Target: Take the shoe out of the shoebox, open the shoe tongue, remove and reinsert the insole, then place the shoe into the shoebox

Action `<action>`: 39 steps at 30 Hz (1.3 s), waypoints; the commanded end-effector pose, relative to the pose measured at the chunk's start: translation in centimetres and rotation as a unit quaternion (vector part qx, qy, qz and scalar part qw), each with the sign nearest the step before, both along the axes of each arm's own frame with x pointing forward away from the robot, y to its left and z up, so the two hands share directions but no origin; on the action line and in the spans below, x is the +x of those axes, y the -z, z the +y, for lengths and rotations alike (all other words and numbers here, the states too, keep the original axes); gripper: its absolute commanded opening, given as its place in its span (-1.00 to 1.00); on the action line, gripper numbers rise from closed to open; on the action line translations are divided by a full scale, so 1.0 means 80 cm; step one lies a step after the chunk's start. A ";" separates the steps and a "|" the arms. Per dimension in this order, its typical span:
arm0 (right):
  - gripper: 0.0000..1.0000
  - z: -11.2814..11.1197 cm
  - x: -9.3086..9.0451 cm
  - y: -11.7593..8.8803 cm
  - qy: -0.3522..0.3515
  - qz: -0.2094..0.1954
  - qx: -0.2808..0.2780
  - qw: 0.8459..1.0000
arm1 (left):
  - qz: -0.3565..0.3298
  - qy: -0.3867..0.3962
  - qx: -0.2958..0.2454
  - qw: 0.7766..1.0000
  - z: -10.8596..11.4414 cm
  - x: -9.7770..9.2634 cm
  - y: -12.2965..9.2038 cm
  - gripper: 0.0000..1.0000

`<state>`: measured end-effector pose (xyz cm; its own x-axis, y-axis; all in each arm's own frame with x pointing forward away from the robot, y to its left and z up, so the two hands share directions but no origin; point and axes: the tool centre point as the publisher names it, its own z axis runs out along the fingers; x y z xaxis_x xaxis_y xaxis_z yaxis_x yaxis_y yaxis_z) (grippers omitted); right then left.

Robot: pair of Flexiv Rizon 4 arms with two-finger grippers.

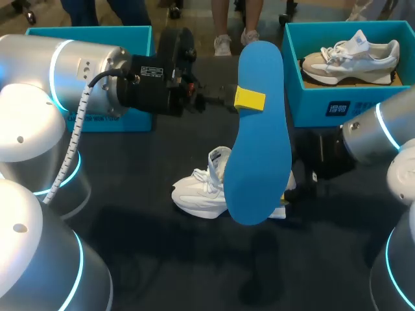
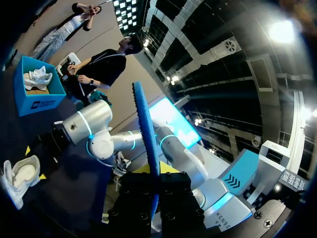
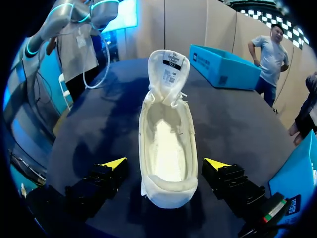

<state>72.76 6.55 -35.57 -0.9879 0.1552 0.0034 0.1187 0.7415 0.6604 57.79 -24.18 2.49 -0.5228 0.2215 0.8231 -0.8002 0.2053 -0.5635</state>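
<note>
On the dark tabletop (image 1: 162, 259), head view, the white shoe (image 1: 201, 191) lies on its sole. The left gripper (image 1: 249, 100) is clenched on the blue insole (image 1: 259, 149), which it holds upright above the shoe. The right gripper (image 1: 290, 191) sits at the heel end, largely hidden behind the insole. The right shoebox (image 1: 324, 97) contains another shoe (image 1: 350, 58).

In the left wrist view the insole (image 2: 146, 139) appears edge-on, rising from between the fingers and pinched from both sides. The shoe (image 2: 20, 181) lies well apart from that gripper.

In the right wrist view the right gripper (image 3: 165, 162) is released. Its fingers (image 3: 115, 162) flank the heel of the shoe (image 3: 168, 144) without touching it. The tongue (image 3: 168, 67) stands pulled up and the interior is bare.

Assessment: reinsertion is the step in hand. The insole should go in toe first, aligned with the shoe's length, with the right fingers bracing the heel against sliding.

The right wrist view best shows the raised tongue and empty interior. Only the head view shows the insole's full outline and its position over the shoe.
</note>
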 end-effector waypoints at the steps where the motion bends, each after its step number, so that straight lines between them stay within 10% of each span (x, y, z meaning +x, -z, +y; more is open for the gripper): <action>1: 1.00 -0.002 -0.003 -0.015 0.007 0.008 -0.059 0.998 | 0.000 -0.002 -0.001 1.000 0.000 -0.002 0.001 -1.00; 39: 1.00 0.014 -0.011 -0.072 0.032 0.049 -0.251 0.966 | 0.000 -0.002 -0.001 1.000 0.000 -0.002 0.001 -1.00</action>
<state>71.55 7.19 -30.46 -0.9752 0.2213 0.0001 0.2096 0.9238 0.3203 57.78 -24.18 2.49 -0.5229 0.2215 0.8231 -0.8002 0.2052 -0.5635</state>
